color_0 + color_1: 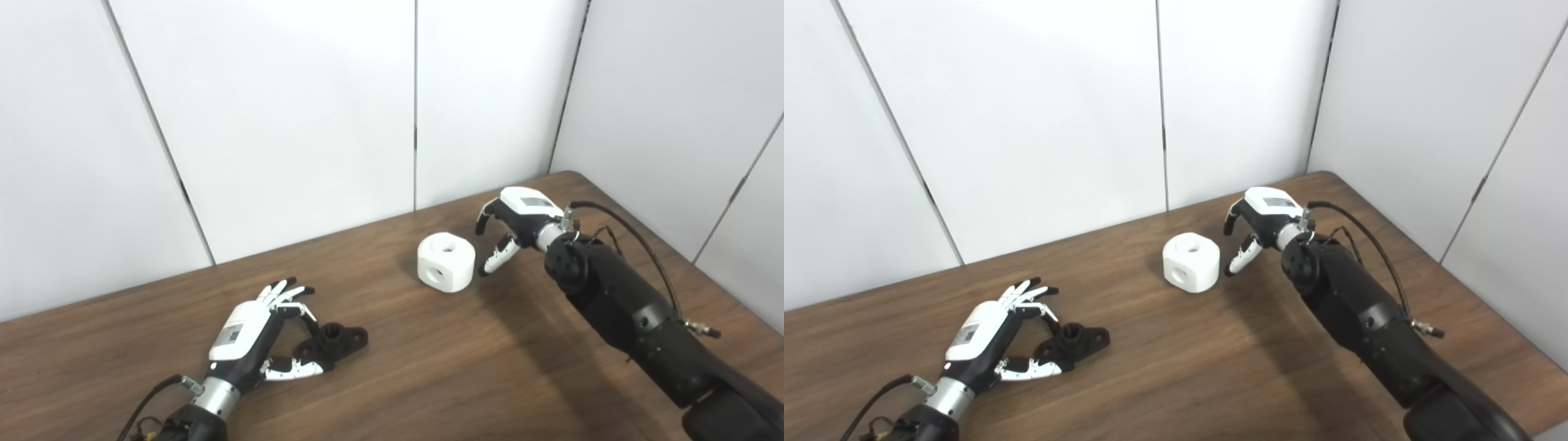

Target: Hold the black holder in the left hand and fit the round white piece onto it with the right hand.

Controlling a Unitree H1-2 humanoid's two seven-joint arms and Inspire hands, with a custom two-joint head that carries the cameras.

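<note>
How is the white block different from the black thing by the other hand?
The round white piece is chunky and tall; the black holder is flatter, with a raised collar. The white piece sits beside the open right hand, untouched; the black holder lies within the open left hand's fingers. Both rest on the table and have holes.

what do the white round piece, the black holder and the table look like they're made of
White round piece: looks like matte plastic, perhaps printed; even chalky surface without shine, with round holes on top and side. Black holder: seemingly matte black plastic too; dull, with no metallic gleam, though detail is small. Table: wood or wood-look laminate; brown streaked grain with a soft sheen. I cannot tell which.
</note>
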